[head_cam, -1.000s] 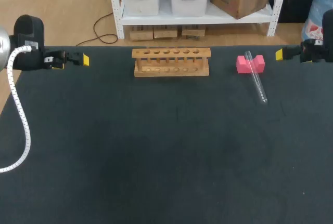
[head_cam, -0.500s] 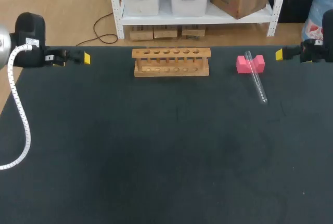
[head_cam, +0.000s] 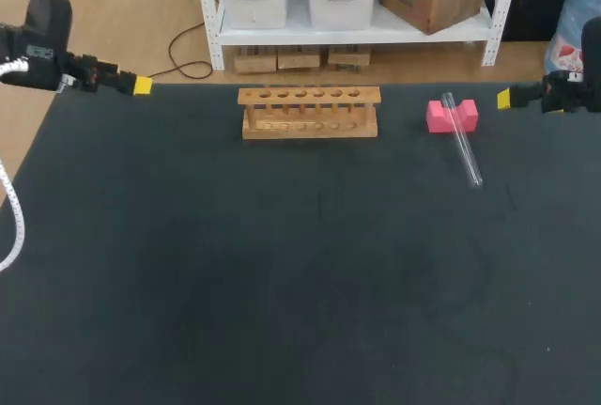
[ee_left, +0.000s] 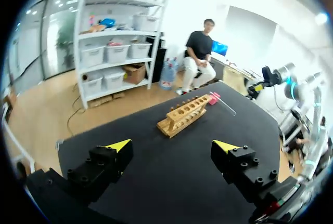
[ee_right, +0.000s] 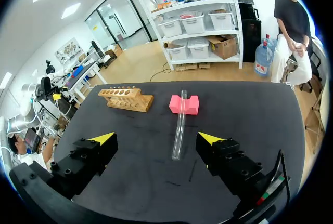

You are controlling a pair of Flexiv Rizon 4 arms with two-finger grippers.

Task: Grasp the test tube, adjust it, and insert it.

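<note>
A clear test tube (head_cam: 462,142) lies on the black table with its upper end propped on a pink block (head_cam: 452,116); the right wrist view shows the test tube (ee_right: 179,122) ahead of my open right gripper (ee_right: 156,138), well apart from it. The wooden rack (head_cam: 309,111) with a row of holes stands at the table's far middle. My right gripper (head_cam: 505,98) hovers at the far right edge, beside the pink block. My left gripper (head_cam: 141,85) is at the far left corner; the left wrist view shows this gripper (ee_left: 171,145) open and empty, the rack (ee_left: 184,117) far ahead.
The black table (head_cam: 300,273) stretches wide in front of the rack. A white cable (head_cam: 9,236) from my left arm hangs at the left edge.
My left arm has risen and drawn back toward the far left corner, its gripper moving up and left. The right arm, tube and rack have stayed still.
</note>
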